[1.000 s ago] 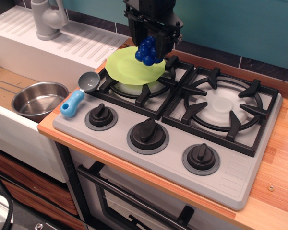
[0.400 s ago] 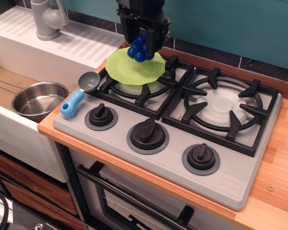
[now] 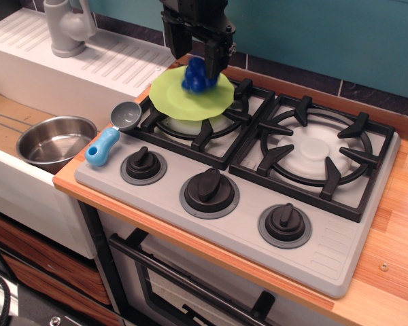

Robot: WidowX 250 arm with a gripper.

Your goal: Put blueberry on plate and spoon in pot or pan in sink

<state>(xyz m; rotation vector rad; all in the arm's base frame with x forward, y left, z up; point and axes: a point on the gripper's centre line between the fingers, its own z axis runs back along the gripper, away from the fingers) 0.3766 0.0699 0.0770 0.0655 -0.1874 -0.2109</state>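
The blueberry (image 3: 197, 77), a dark-blue cluster, looks blurred just under my fingertips, over the back part of the yellow-green plate (image 3: 180, 102), which lies on the left stove burner. My gripper (image 3: 196, 58) hangs above the plate with its jaws spread, and the cluster sits lower than the fingertips. The spoon (image 3: 109, 136), with a light-blue handle and grey bowl, lies at the stove's left front edge. The steel pot (image 3: 54, 141) stands in the sink (image 3: 3, 115) at left.
A grey tap (image 3: 66, 27) and the ribbed white drainboard (image 3: 102, 58) are at the back left. The right burner grate (image 3: 317, 151) and three black knobs (image 3: 209, 187) fill the stove front. A wooden counter (image 3: 401, 224) is at right.
My gripper moved left over the plate. The blueberry has dropped below the fingertips and now looks blurred. The spoon and pot have not moved.
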